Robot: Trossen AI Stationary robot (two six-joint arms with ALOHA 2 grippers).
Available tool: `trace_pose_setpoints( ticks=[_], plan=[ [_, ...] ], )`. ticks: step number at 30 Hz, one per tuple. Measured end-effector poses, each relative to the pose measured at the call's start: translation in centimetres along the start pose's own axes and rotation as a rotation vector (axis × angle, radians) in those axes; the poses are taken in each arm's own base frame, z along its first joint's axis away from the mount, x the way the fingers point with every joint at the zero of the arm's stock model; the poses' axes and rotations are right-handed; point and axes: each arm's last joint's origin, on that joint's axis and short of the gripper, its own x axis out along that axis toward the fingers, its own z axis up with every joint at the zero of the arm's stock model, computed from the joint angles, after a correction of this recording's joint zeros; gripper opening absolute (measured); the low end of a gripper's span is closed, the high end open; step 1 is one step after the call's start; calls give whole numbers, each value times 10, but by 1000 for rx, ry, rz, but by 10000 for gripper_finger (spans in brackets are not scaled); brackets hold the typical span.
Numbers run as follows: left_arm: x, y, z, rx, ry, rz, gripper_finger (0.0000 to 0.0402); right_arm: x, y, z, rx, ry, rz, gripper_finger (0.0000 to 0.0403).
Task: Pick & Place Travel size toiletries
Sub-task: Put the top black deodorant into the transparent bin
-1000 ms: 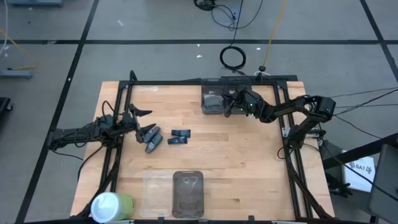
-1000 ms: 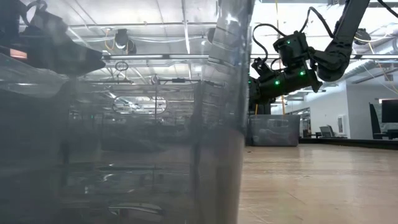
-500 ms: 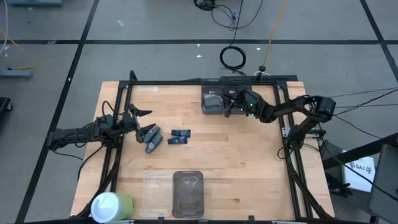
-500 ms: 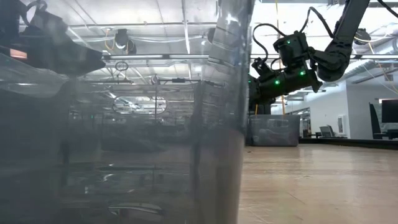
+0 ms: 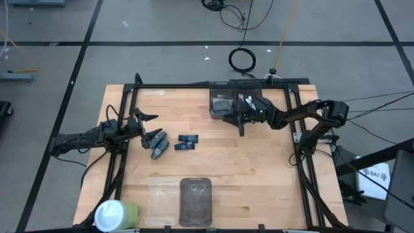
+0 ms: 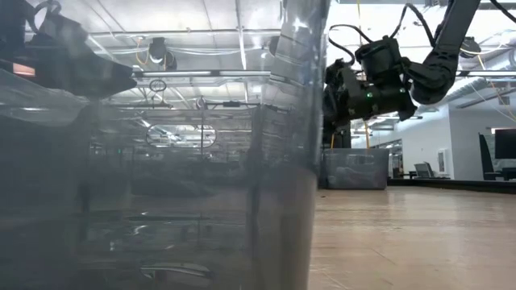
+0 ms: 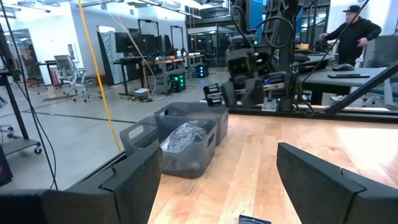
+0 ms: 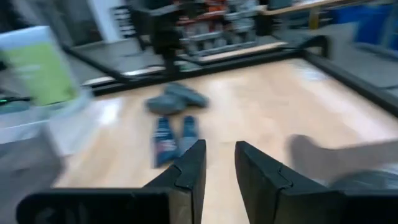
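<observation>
Two dark blue packs (image 5: 187, 142) and some grey oblong toiletries (image 5: 157, 143) lie flat on the wooden table left of centre; the right wrist view shows the packs (image 8: 171, 140) and the grey ones (image 8: 175, 97) too. More packets fill a grey bin (image 5: 224, 103) at the far edge. My right gripper (image 5: 242, 128) hangs just beside that bin's near side, fingers (image 8: 186, 167) a narrow gap apart with nothing between them. My left gripper (image 5: 143, 124) waits wide open at the table's left, holding nothing (image 7: 217, 180).
A dark see-through bin (image 5: 196, 200) and a clear one (image 5: 162, 199) stand at the near edge, with a white-and-green cylinder (image 5: 116, 215) at the near left corner. Black frame rails (image 5: 123, 107) run along the table's sides. A person (image 7: 356, 28) stands far behind.
My right gripper has turned at the wrist, from pointing toward the table's left over the grey bin to pointing the same way but more level, and has come off the bin a little. The toiletries on the table have not moved.
</observation>
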Motion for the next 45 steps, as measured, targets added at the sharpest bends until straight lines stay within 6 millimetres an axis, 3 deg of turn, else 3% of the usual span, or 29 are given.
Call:
trace_pose_setpoints(
  ticks=[20,25,31,40,45],
  plan=[
    [0,0,0,0,0,0,310,24,92,-15,-9,79,353,75],
    [0,0,0,0,0,0,310,26,111,-21,-57,98,294,75],
    [0,0,0,0,0,0,310,28,116,-22,-140,65,55,75],
    [0,0,0,0,0,0,310,28,113,-21,-192,58,13,75],
    [0,0,0,0,0,0,310,12,113,-5,-228,48,-21,75]
  ],
)
